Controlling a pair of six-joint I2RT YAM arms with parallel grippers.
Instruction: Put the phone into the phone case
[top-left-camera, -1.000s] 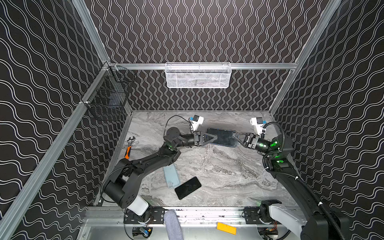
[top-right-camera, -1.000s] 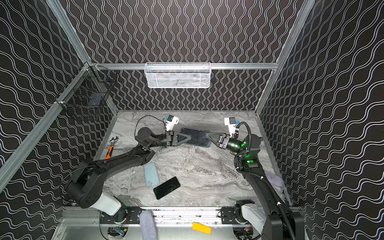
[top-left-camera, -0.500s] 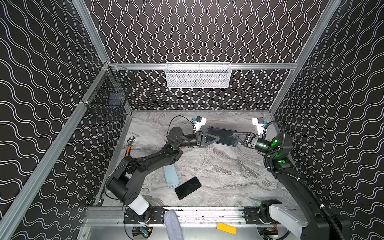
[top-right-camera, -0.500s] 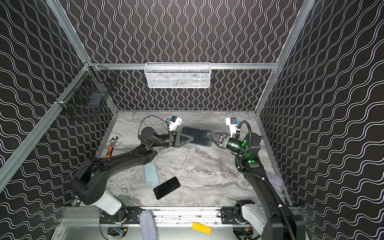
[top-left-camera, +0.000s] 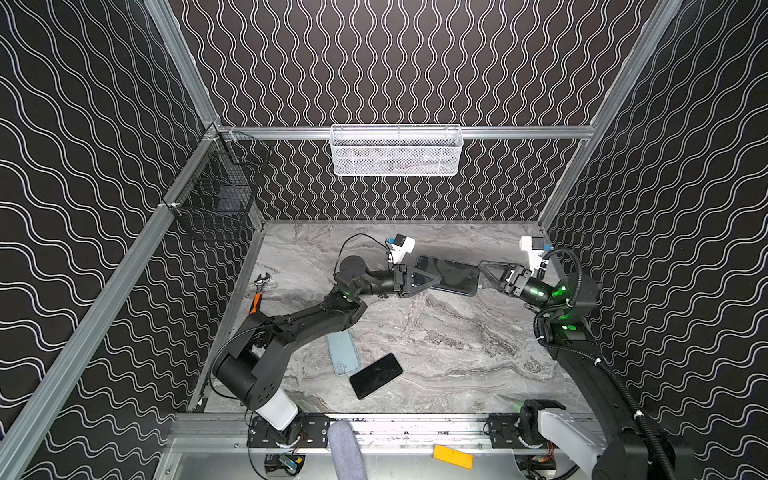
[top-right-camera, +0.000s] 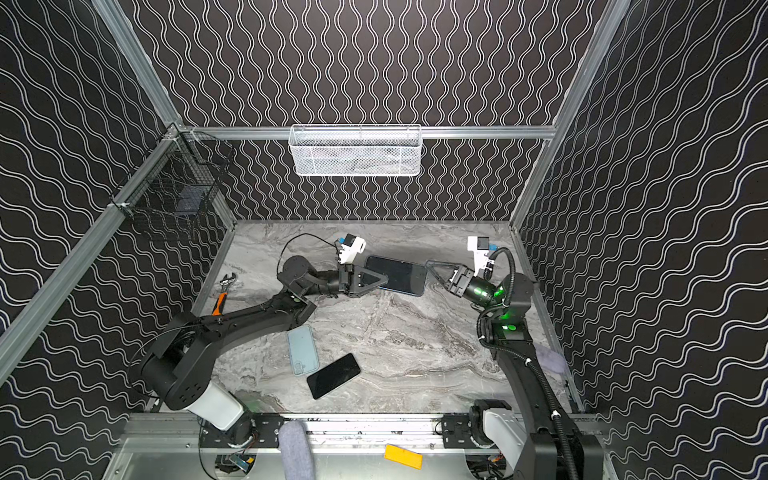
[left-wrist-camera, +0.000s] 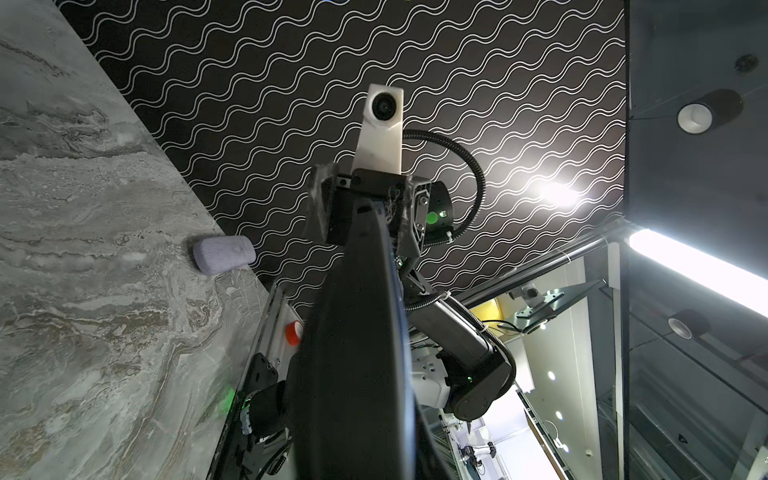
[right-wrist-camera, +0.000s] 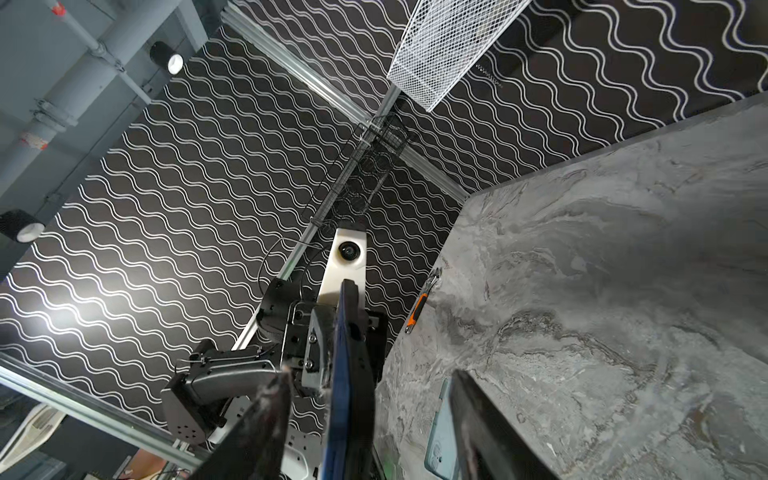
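High above the marbled desk (top-left-camera: 436, 332), the left pincer (top-left-camera: 436, 279) is clamped on a blue-edged phone (top-left-camera: 453, 274) near the back. The right pincer (top-left-camera: 485, 269) stands spread around its other end. Nearer the front lies a light-blue phone case (top-left-camera: 343, 353), with a black phone (top-left-camera: 376, 375) just beside it.

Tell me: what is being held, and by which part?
The left pincer clamps the flat black blue-edged phone by one short end; the right pincer is open, holding nothing.
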